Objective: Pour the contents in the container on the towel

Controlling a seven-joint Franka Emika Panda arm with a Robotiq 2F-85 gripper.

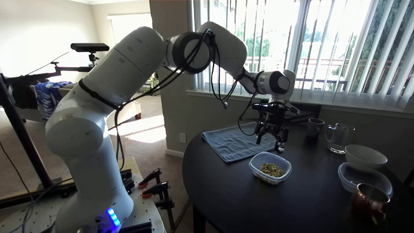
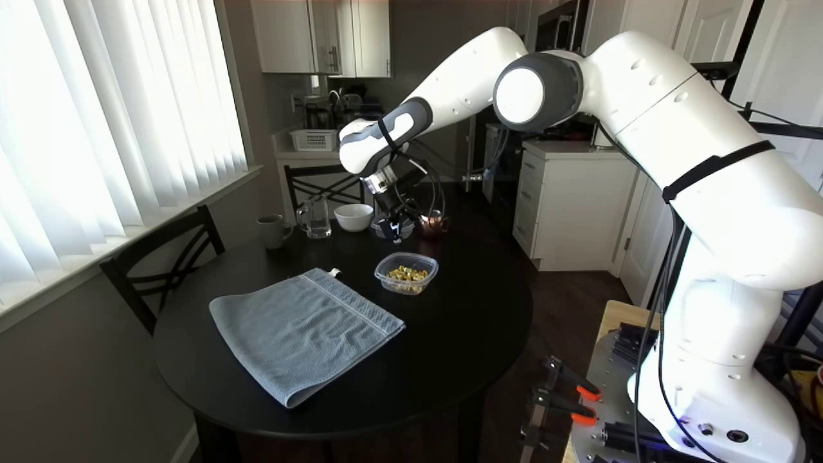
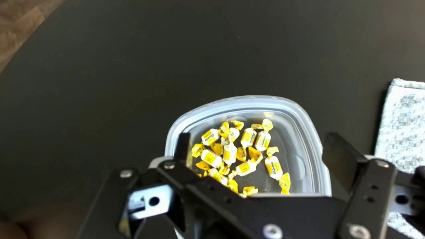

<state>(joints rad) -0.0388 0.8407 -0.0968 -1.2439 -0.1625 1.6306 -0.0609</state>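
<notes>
In the wrist view the gripper point(image 3: 258, 142), its jaws spread, hangs above the tub point(image 3: 308, 142) of wrapped candies point(image 3: 229, 154); one finger overlaps the rim, the opposite one lies just outside it. The tub is squarish, with no clear long axis. In an exterior view it sits on the dark worktop point(image 1: 310, 187), near the towel point(image 1: 233, 145), below the gripper. In an exterior view blinds point(image 2: 109, 128) and cabinets point(image 2: 585, 212) stand beyond the worktop; the next move is likely downward, onto the rim
</notes>
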